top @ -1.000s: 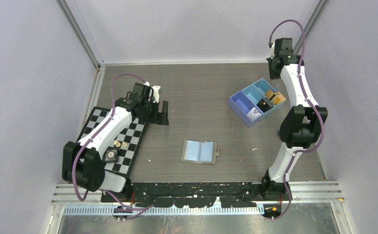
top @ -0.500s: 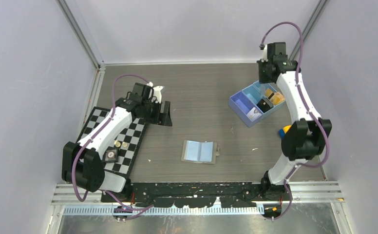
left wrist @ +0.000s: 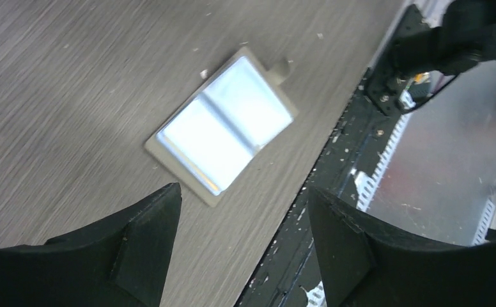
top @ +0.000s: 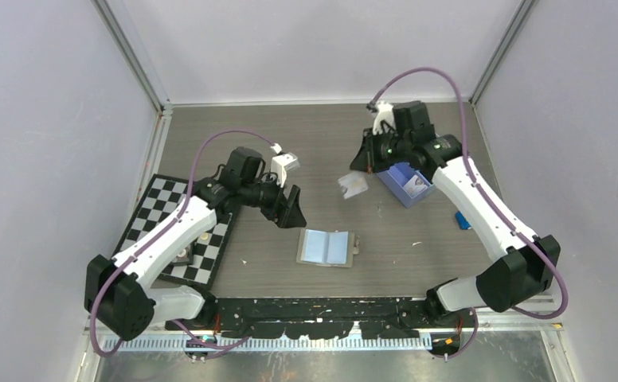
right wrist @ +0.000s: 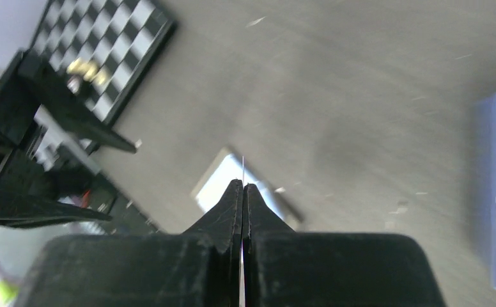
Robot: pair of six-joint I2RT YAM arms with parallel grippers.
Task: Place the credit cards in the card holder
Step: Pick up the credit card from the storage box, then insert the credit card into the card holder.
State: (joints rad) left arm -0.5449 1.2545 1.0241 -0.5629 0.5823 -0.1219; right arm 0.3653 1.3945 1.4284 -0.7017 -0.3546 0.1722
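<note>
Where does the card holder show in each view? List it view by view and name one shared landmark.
Top external: card holder, open, centre, toward the near edge.
Left wrist: centre frame, ahead of the open left end effector.
Right wrist: blurred, low centre, partly behind the right end effector pinching a whitish card.
Shared landmark: the grey wood-grain table.

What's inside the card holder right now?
Only its pale blue lining shows; no card lies on the open card holder. Anything tucked inside the pockets would be hidden. One whitish card is pinched in the right gripper, away from it.
</note>
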